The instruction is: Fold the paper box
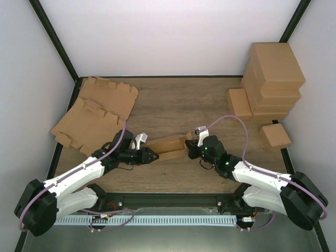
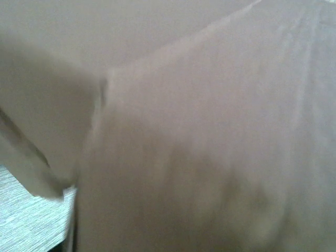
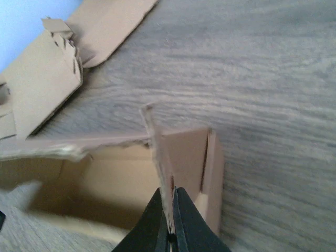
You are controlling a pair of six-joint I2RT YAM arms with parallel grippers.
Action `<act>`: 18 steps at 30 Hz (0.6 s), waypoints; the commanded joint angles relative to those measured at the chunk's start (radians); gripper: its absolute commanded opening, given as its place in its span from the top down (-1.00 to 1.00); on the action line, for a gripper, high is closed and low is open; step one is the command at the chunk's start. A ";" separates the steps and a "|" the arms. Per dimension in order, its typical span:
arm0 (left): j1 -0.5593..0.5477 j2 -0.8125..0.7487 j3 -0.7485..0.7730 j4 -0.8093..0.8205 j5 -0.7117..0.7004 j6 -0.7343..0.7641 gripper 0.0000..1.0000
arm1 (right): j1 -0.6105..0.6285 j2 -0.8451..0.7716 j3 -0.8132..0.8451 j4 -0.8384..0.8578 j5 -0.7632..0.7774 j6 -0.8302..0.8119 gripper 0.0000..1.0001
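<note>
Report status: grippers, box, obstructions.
Right gripper shut on paper box flap. Left gripper at its other end, grip unclear. Flat blanks and stacked cartons lie well clear.

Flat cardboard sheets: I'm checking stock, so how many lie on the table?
2 sheets, both far left: one at the back, the other just in front, overlapping it. More may hide underneath.

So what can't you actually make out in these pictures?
Top view: the left gripper is too small to tell whether it grips the paper box.
Left wrist view: blurred cardboard fills the frame, hiding its fingers.
Right wrist view: the box's far end is blurred, cut off at the edge.
</note>
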 commanded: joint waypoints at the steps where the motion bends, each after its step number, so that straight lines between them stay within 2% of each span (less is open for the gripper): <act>1: -0.004 0.015 -0.020 0.033 -0.009 0.009 0.17 | 0.013 0.016 -0.041 -0.052 0.047 0.031 0.99; 5: -0.004 0.028 -0.016 0.048 -0.007 0.006 0.18 | 0.013 0.022 -0.048 -0.049 0.049 0.030 0.99; 9: -0.004 0.029 0.043 -0.012 -0.020 0.028 0.17 | 0.013 0.019 -0.016 -0.067 0.068 0.004 0.99; 15: -0.004 0.031 0.093 -0.151 -0.034 0.104 0.02 | 0.013 0.043 0.028 -0.082 0.087 -0.039 0.95; 18: -0.004 0.032 0.128 -0.294 0.008 0.157 -0.15 | 0.013 0.050 0.030 -0.090 0.074 -0.048 0.88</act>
